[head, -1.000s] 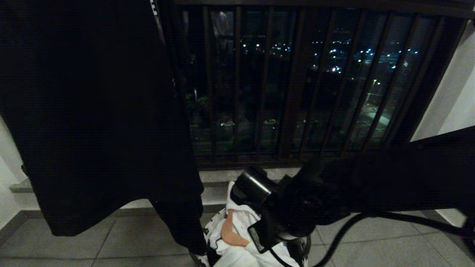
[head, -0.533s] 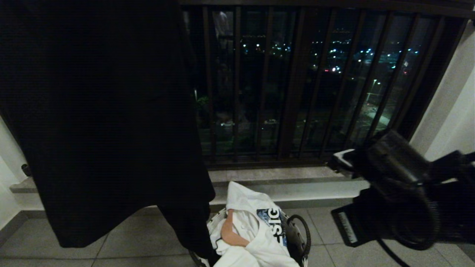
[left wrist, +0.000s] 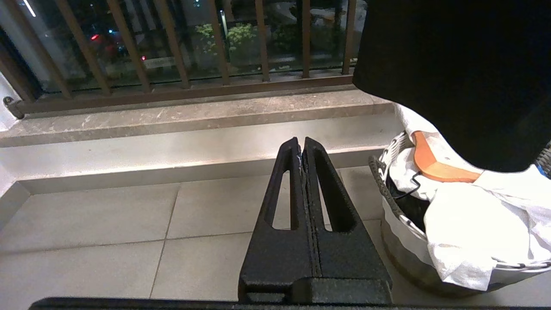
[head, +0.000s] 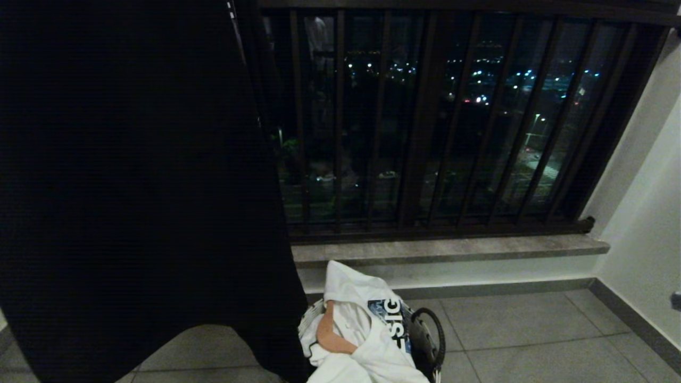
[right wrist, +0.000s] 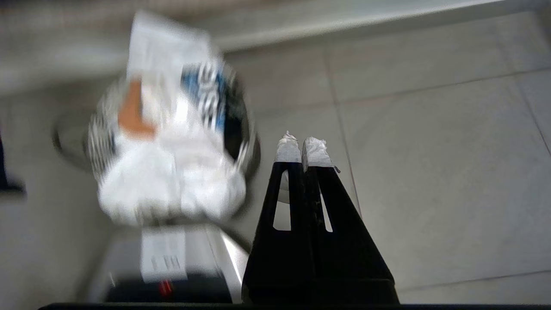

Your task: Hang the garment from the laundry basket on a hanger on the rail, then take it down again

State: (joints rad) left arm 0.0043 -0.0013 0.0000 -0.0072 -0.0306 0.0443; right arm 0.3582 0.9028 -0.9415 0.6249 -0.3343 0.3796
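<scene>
You've got both end effectors clamped tight, holding nothing: left end effector (left wrist: 303, 144) low over the floor tiles (left wrist: 129, 224), right end effector (right wrist: 303, 144) above them beside the laundry basket (head: 425, 340). White garment (head: 362, 324) sits in the basket with an orange hanger (head: 332, 335). Black garment (head: 133, 186) hangs at left.

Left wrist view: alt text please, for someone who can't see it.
The left hand, fingers shut and holding nothing, hangs over a pale tiled floor facing a stone ledge and brown window bars. Beside it stands the laundry basket, heaped with a white garment and an orange-brown wooden hanger, partly behind a hanging black garment.
</scene>
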